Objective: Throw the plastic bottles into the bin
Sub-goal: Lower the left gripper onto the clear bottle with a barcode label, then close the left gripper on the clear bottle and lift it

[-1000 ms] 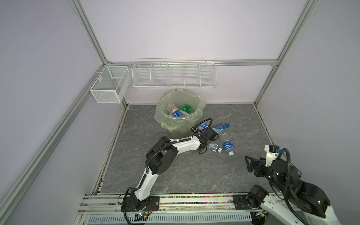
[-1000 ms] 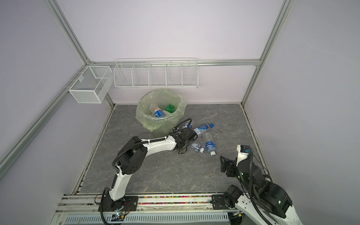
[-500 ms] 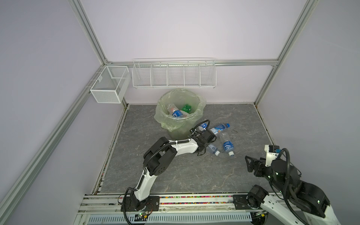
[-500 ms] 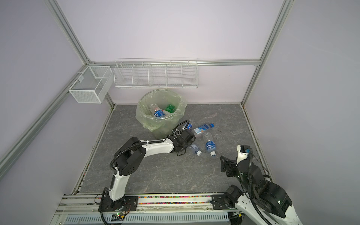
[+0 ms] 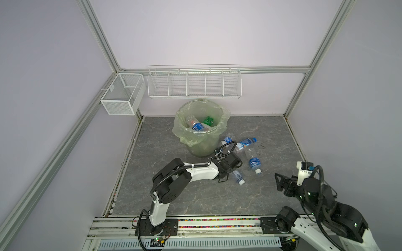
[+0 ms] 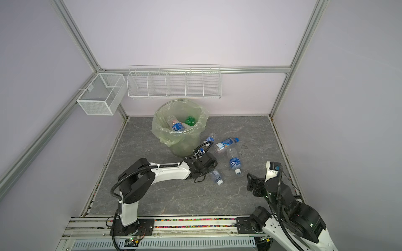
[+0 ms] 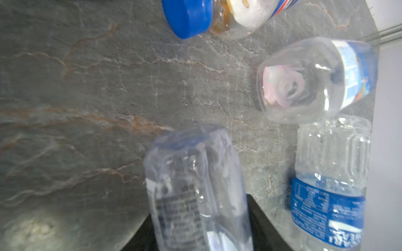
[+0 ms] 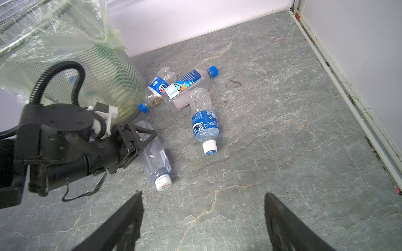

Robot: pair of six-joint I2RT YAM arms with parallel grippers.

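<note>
My left gripper (image 5: 228, 172) is shut on a clear, white-capped plastic bottle (image 5: 237, 177) that lies on the grey floor in front of the bin (image 5: 202, 139). The left wrist view shows that bottle (image 7: 195, 184) between the black fingers (image 7: 258, 221). Three more bottles lie right of the bin: one with a blue label and white cap (image 5: 253, 161), a blue-capped one (image 5: 245, 142) and a Pepsi one (image 8: 155, 88). In the bin a blue-label bottle (image 5: 197, 126) and a green one (image 5: 208, 120) show. My right gripper (image 8: 203, 208) is open and empty at the front right.
The pale-green bag hangs over the bin's rim (image 6: 165, 139). White wire baskets (image 5: 194, 83) (image 5: 121, 96) hang on the back wall and left frame. The wall's aluminium edge (image 8: 348, 91) runs close on the right. The left arm's cable loop (image 8: 58, 80) stands beside the bin.
The left gripper's jaws have shut on the white-capped bottle, and gripper and bottle have shifted a little toward the front. The right arm has not moved.
</note>
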